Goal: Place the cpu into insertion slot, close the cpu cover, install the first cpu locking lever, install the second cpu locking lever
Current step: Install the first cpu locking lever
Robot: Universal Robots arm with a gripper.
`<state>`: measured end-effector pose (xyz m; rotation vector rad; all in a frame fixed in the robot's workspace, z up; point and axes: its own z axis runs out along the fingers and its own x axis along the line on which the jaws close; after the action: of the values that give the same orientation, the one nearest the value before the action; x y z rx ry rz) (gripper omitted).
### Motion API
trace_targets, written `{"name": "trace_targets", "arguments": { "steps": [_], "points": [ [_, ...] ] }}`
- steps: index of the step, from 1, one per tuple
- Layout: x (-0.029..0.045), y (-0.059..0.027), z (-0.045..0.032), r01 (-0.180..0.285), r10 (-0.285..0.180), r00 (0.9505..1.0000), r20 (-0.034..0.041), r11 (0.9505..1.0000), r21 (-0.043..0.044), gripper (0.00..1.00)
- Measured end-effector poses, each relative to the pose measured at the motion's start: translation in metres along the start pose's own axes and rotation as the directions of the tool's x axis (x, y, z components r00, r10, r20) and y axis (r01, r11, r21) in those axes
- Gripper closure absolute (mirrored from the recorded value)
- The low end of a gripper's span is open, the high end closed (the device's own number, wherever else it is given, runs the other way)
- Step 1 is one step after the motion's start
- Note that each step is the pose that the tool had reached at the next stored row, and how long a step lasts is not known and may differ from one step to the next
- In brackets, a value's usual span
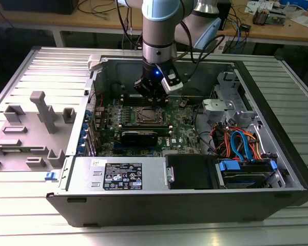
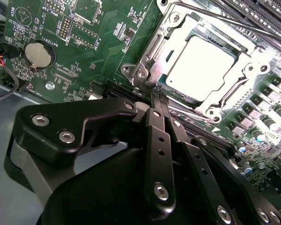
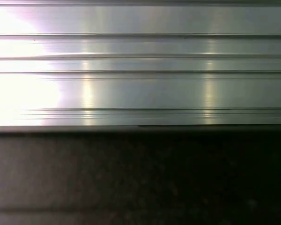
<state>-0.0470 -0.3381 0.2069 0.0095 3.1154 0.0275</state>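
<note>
The cpu (image 2: 201,65) lies flat in the insertion slot (image 1: 146,114) on the green board, its silver top bright. The cpu cover (image 2: 152,54) lies down over it as a silver frame around the chip. A thin metal locking lever (image 2: 225,24) runs along the socket's far side. My gripper (image 2: 156,93) is shut, its black fingers meeting in a point right at the socket's near edge. Whether anything is pinched between them I cannot tell. In the exterior view the gripper (image 1: 153,96) hangs just above the socket, inside the open computer case.
A long black card (image 1: 138,136) sits beside the socket, with a power supply (image 1: 120,174) at the case front. Orange and blue cables (image 1: 236,141) and drive bays fill the exterior view's right. A coin battery (image 2: 39,54) sits on the board. Grey plastic fixtures (image 1: 38,115) stand outside the case.
</note>
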Motion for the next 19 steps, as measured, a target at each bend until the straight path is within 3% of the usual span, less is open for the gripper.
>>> {"name": "trace_targets", "arguments": {
  "steps": [8, 14, 19],
  "points": [
    [-0.0003, 0.0, -0.0009, 0.0, 0.0, 1.0, -0.0002, 1.0, 0.0007, 0.89],
    [-0.0008, 0.0, 0.0005, 0.0, 0.0, 1.0, -0.0001, 0.9999, 0.0101, 0.89],
    [-0.0007, -0.0001, 0.0016, 0.0, 0.0, 1.0, -0.0001, 0.9999, 0.0117, 0.89]
  ]
}}
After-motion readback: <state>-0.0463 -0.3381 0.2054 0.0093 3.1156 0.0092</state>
